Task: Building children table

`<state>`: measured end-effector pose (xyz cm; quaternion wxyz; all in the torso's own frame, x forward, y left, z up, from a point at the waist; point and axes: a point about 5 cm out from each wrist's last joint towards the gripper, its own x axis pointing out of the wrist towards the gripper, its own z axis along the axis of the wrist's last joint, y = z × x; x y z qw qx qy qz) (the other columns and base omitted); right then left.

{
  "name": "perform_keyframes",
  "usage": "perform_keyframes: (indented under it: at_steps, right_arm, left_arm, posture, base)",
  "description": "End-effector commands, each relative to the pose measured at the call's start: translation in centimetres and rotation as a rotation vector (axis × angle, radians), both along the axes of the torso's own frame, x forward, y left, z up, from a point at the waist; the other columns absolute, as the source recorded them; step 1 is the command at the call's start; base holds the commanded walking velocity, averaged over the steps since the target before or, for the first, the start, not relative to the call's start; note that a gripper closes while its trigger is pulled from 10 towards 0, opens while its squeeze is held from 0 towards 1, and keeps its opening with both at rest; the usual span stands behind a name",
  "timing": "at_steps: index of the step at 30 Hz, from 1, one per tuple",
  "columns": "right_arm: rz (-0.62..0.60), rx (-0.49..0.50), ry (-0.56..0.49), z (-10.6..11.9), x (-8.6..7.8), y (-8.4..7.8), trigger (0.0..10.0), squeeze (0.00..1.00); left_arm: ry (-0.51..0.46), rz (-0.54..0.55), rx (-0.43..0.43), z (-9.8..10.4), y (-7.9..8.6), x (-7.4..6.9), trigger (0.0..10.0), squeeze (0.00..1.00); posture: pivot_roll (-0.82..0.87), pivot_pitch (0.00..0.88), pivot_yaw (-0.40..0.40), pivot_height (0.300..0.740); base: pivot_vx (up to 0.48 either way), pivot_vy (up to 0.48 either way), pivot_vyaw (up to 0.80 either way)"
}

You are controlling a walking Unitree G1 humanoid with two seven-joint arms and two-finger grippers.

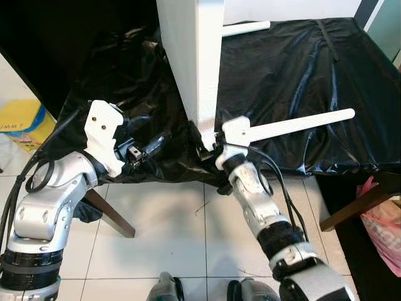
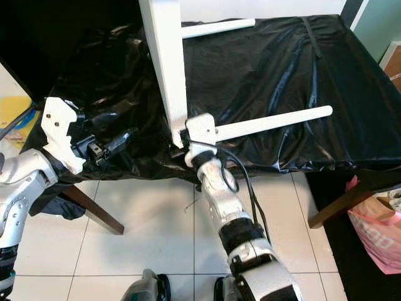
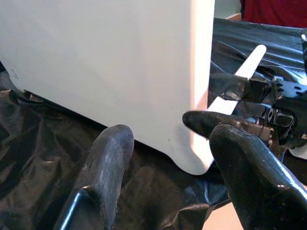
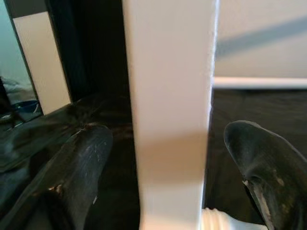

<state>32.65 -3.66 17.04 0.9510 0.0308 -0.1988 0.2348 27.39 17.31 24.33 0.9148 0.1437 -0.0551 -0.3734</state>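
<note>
White panel (image 1: 195, 63) stood on edge, upper centre, on black sheet (image 1: 301, 69). Right gripper (image 4: 163, 158) at its lower edge, fingers spread either side, not yet pinching. Left gripper (image 3: 163, 158) spread too, centre-left nr panel. White leg (image 1: 301, 124) lying centre-right. Step prob: steadying panel; next needs right fingers pressed together.

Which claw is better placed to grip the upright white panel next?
Right, probably. The right claw is open with its fingers on either side of the white panel's edge on the black-covered table. The left claw, also open, sits beside the panel's lower corner, not around it.
</note>
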Motion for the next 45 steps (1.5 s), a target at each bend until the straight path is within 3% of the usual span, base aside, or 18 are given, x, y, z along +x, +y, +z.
perform_keyframes:
  at_steps: [1, 4, 5, 8, 15, 20, 23, 45]
  right_arm:
    - [0.095, -0.012, 0.009, -0.6, -1.4, -0.4, 10.0, 0.00]
    - [0.122, -0.029, 0.018, -1.1, -2.1, -1.2, 10.0, 0.00]
    - [0.127, -0.046, 0.027, -1.5, -2.6, -2.2, 10.0, 0.00]
    - [0.128, -0.050, 0.031, -1.5, -2.8, -2.4, 10.0, 0.00]
    - [0.111, -0.112, 0.069, -1.8, -4.3, -5.5, 10.0, 0.00]
    - [0.093, -0.118, 0.083, -1.8, -4.3, -6.3, 10.0, 0.00]
    - [0.014, -0.141, 0.107, -1.9, -3.7, -7.7, 10.0, 0.00]
    - [-0.247, -0.172, 0.200, -2.5, -1.3, -8.6, 10.0, 0.00]
  left_arm:
    - [0.004, -0.004, 0.009, -0.1, 0.0, -0.3, 10.0, 0.00]
    - [0.005, -0.008, 0.010, -0.1, -0.1, -0.3, 10.0, 0.00]
    - [0.005, -0.010, 0.010, -0.1, -0.1, -0.3, 10.0, 0.00]
    - [0.005, -0.011, 0.010, -0.1, -0.1, -0.3, 10.0, 0.00]
    - [0.008, -0.016, 0.010, -0.2, -0.2, -0.2, 10.0, 0.00]
    - [0.009, -0.025, 0.011, -0.3, -0.3, -0.3, 10.0, 0.00]
    - [0.025, -0.058, 0.012, -0.6, -0.7, -0.5, 10.0, 0.00]
    - [0.050, -0.074, 0.014, -1.0, -1.1, -1.0, 10.0, 0.00]
  posture:
    - [0.04, 0.116, 0.002, 0.740]
    - [0.03, 0.112, 0.002, 0.740]
    - [0.03, 0.109, 0.003, 0.740]
    - [0.03, 0.109, 0.003, 0.740]
    - [0.02, 0.100, 0.003, 0.740]
    - [0.02, 0.097, 0.002, 0.740]
    - [0.02, 0.094, 0.004, 0.740]
    - [0.03, 0.106, 0.000, 0.740]
  base:
    - [0.000, 0.000, 0.00]
    - [0.000, 0.000, 0.00]
    - [0.000, 0.000, 0.00]
    - [0.000, 0.000, 0.00]
    - [0.000, 0.000, 0.00]
    - [0.000, 0.000, 0.00]
    - [0.000, 0.000, 0.00]
    - [0.000, 0.000, 0.00]
